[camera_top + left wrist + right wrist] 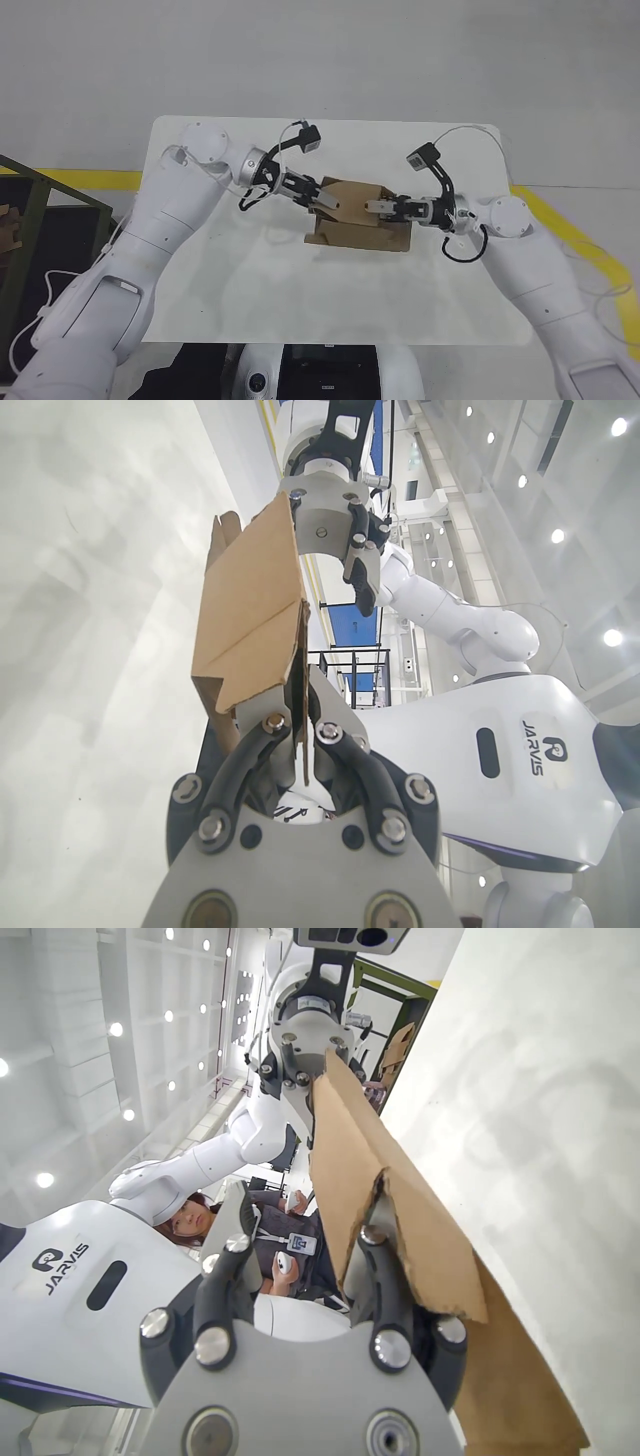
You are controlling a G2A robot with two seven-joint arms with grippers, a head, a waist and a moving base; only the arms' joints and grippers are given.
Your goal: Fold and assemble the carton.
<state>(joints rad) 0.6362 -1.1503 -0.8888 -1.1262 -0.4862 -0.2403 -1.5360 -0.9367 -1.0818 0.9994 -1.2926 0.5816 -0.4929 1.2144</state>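
A brown cardboard carton (355,215), partly folded, is held up above the middle of the white table (250,290). My left gripper (325,203) is at its left end. In the left wrist view the left gripper (300,690) is shut on a thin edge of a carton flap (250,620), which stands up from the panel. My right gripper (376,207) is at the carton's right side. In the right wrist view the right gripper (310,1198) is open, and the raised carton panel (350,1168) rests against one finger (380,1218). The other finger (235,1218) stands free.
A dark green rack (30,230) holding more cardboard stands off the table's left edge. Yellow tape (570,235) marks the floor on both sides. Bare table surface lies in front of the carton and behind it.
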